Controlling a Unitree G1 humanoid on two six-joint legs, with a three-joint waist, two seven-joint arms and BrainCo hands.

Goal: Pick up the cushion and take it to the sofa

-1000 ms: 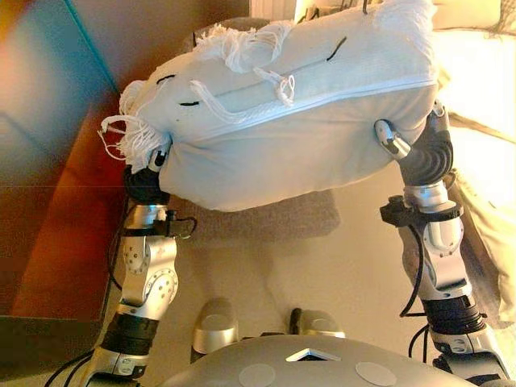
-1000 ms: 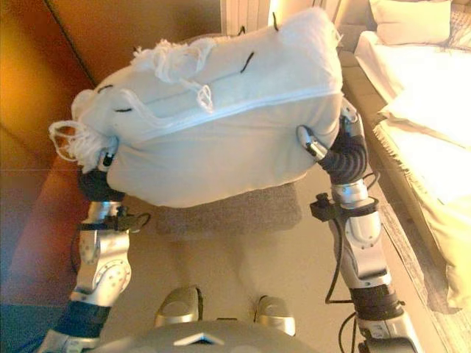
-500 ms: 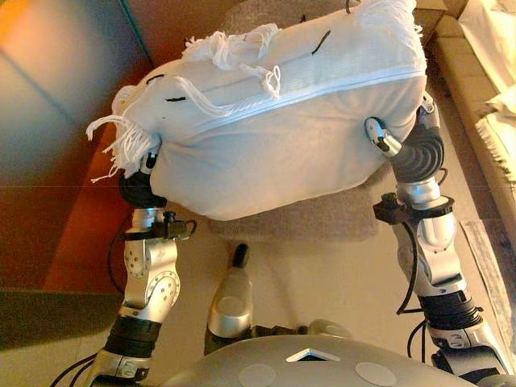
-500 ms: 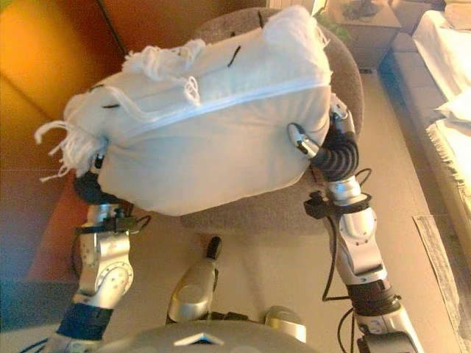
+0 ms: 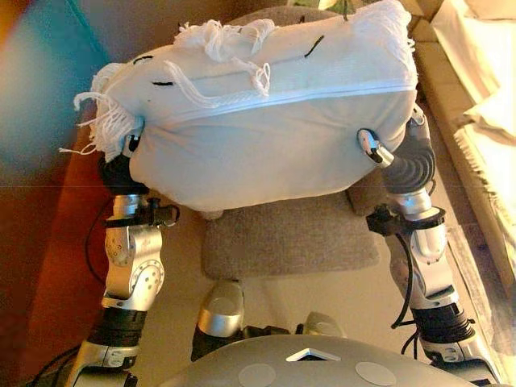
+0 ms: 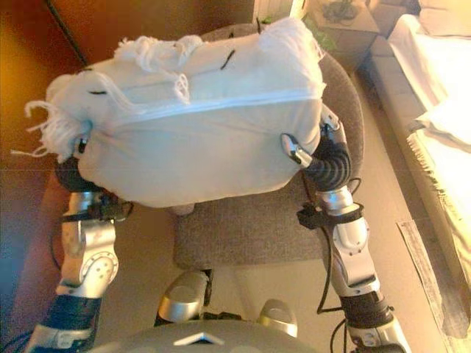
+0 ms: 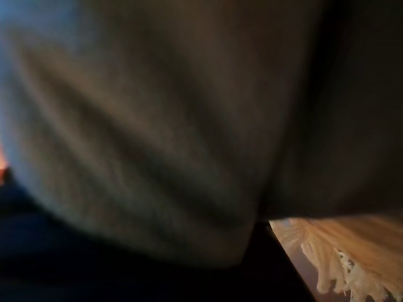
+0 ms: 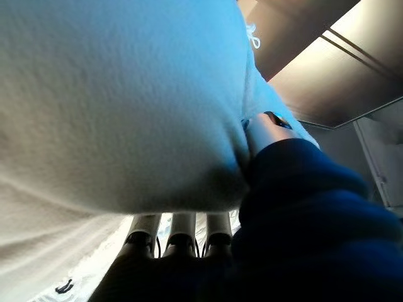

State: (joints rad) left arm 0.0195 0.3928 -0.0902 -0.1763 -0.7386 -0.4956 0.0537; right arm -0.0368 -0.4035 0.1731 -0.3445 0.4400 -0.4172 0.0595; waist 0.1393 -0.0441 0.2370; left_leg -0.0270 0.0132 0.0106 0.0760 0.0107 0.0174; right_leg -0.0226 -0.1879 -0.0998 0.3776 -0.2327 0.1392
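The cushion (image 5: 266, 121) is white with a zip seam and string tassels at its left end. I hold it up at chest height between both hands. My left hand (image 5: 122, 161) is under its left end, mostly hidden by the tassels, with the thumb tip at the cushion's edge. My right hand (image 5: 395, 153) clamps the right end: the thumb (image 8: 267, 126) presses into the front face and the fingers (image 8: 182, 229) lie behind it. The left wrist view shows mostly cushion fabric (image 7: 157, 113) up close.
A grey upholstered chair (image 5: 290, 238) stands right below the cushion. The pale sofa (image 5: 484, 105) with light cushions runs along the right side. A brown wall or cabinet (image 5: 40, 242) is close on the left. A small side table (image 6: 342, 18) stands at the far right.
The whole view has shifted as I move: the grey chair now shows more fully under the cushion. Both hands keep the same hold on the cushion.
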